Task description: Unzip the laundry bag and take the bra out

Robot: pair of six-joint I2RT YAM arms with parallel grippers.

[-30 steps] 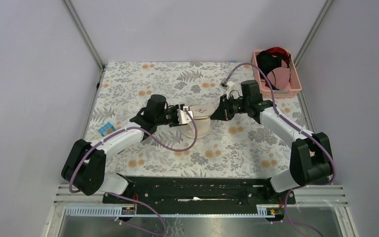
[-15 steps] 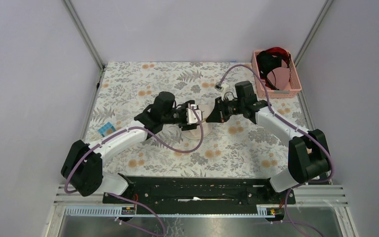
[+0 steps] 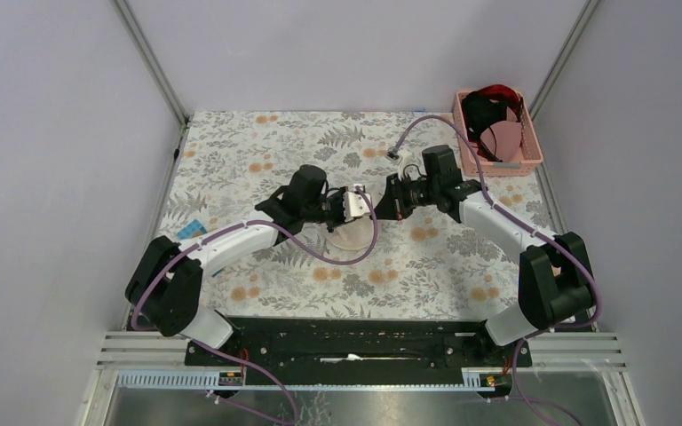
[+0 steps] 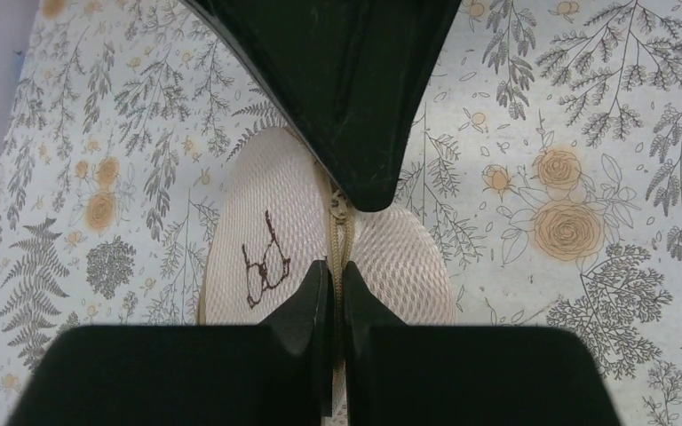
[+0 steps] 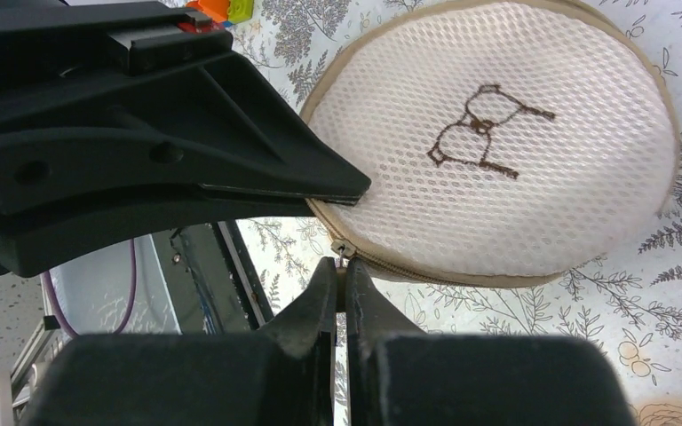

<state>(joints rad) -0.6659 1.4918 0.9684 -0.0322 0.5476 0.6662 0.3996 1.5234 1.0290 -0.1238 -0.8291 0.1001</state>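
I have the laundry bag near the middle of the counter, caught between both arms. My left end effector is pressed together on the bag's rim, right over the zip. My right end effector is pressed together too, pinching what looks like the small zip pull at the near edge of the case. I cannot see the bra; I take it to be inside, hidden by the mesh.

My worries from here:
- The pull is tiny and only the fingertips have it, so a sideways tug could let it slip out.
- The case looks light. If the left pinch gives, the whole bag may drag along instead of the slider running.
- The left fingers sit on the zip line itself, so the slider may jam against them as it travels round.
- The two end effectors are crowded almost together, so a poor pull direction risks a knock between them.
- Loose mesh could snag in the teeth.

The bag is a round, flattish disc of cream honeycomb mesh, soft and yielding, edged with a tan fabric zip band. A dark line drawing is stitched on its face. The counter wears a smooth floral cloth. A pink slatted basket with black and red garments sits at the far right corner.
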